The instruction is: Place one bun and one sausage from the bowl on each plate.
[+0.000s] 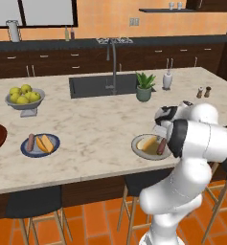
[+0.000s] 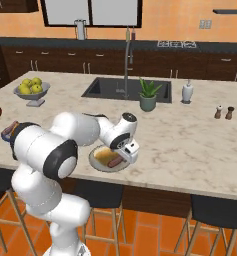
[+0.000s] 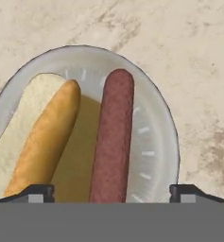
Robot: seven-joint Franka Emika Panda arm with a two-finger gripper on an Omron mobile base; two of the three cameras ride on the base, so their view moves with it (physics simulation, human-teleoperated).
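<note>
Sausage [image 3: 111, 137]: reddish-brown, lying lengthwise up the hand view, on the olive plate [image 3: 153, 142].
Bun [image 3: 40, 137]: golden, split, just left of it, slightly angled.
Gripper [image 3: 111, 191]: fingers spread apart, empty, above the plate.

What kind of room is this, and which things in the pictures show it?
A home kitchen, most likely. A marble-look island counter holds a built-in sink with a tall faucet, dark cabinets line the back wall, and bar stools stand along the counter's near edge.
</note>
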